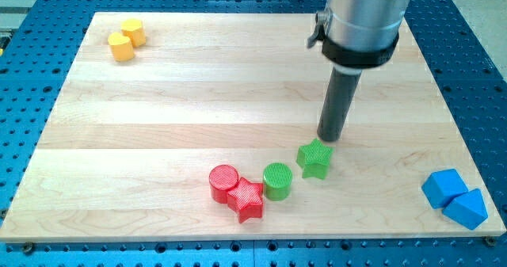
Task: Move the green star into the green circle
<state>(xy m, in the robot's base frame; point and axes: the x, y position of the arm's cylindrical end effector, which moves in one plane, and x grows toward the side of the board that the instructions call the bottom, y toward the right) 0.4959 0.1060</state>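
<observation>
One short push remains: my tip [329,139], a bare rod end effector holding nothing, touches the green star [315,158] from upper right; steer lower-left toward the green circle [277,180], lower centre of the worktop [158,101]

My arm hangs upright from the view's top, my tip [330,139] on the board.

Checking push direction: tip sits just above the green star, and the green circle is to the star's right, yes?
Not quite. In the camera view my tip does sit just above the green star, but the green circle lies to the star's left and slightly lower, not its right.
</observation>
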